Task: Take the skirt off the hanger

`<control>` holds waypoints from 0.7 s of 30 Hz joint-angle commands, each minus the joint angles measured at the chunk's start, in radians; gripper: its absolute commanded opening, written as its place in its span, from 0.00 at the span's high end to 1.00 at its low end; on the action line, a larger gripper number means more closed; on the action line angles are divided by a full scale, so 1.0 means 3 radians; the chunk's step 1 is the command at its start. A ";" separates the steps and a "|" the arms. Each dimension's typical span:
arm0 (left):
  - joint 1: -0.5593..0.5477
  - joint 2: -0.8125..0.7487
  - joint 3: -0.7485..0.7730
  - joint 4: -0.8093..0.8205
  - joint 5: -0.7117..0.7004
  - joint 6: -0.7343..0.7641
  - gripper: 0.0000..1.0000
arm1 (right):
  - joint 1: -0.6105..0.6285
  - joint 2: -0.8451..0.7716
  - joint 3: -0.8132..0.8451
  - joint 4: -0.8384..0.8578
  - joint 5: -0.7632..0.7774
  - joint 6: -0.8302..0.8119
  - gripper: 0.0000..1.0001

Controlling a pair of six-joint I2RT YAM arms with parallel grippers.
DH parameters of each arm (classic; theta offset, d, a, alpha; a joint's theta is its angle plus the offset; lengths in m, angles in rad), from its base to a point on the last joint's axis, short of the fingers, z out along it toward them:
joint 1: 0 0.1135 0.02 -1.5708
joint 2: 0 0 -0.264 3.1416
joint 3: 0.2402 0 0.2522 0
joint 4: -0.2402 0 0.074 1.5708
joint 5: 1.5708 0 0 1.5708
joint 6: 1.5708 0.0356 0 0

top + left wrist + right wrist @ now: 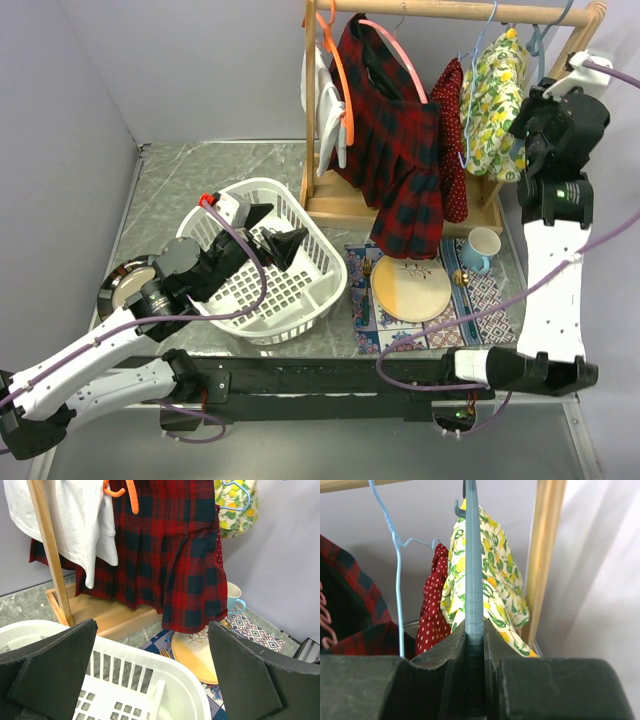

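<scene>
White basket [262, 186] left on surface [180, 190]; plate [411, 288] on patterned mat [495, 300], blue mug [482, 247] beside it. Wooden rack [335, 208] carries white top [75, 525], dotted garment [450, 130], lemon-print garment [495, 100], grey-blue hanger [473, 580].

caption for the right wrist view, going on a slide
Right tool clamped on a grey-blue hanger seen edge-on, lemon-print garment hanging behind it

Plain, pale lilac-grey walls close in the space. The back wall [200, 60] meets the left wall [50, 150] in a corner, and the right wall [600, 555] is crossed by soft slanted bands of light and shade. The table [180, 180] has a grey marbled top with a slight sheen. Towards its back stands a light wooden rack [440, 8], with upright posts, a round rail across the top, and a shallow tray-like base resting flat on the table. The light is even and diffuse, and shadows under the rack are faint.
</scene>
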 commanded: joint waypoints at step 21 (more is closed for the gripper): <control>-0.0013 -0.0095 0.0021 0.0023 -0.0102 0.0122 0.01 | 0.0001 -0.1056 0.0021 -0.0542 0.0548 0.0594 1.00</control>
